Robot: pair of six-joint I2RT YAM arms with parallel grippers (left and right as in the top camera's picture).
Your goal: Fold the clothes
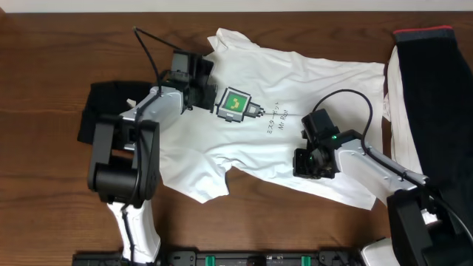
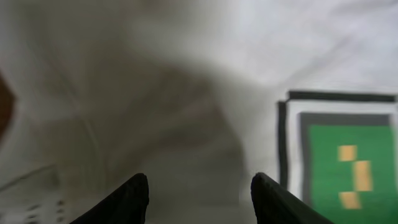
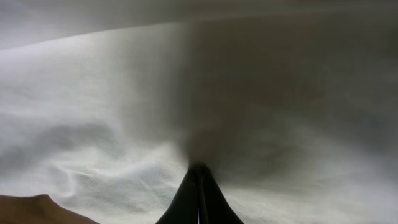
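Left gripper (image 2: 199,190), jaws apart beside the logo (image 2: 348,162), should pinch only the T-shirt (image 1: 325,74) fabric. Right gripper (image 3: 199,186) sits on the cloth, jaws together.

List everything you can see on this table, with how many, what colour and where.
T-shirt: one, white, spread across the table's middle.
logo: one, green and black, on the T-shirt's chest.
black garment: one, black, far left.
red-trimmed garment: one, black, far right.
white garment: one, white, beside it at right.
table: one, brown wood.
left fingers: two, black, apart, beside the logo.
right fingers: two, black, closed, over the T-shirt.
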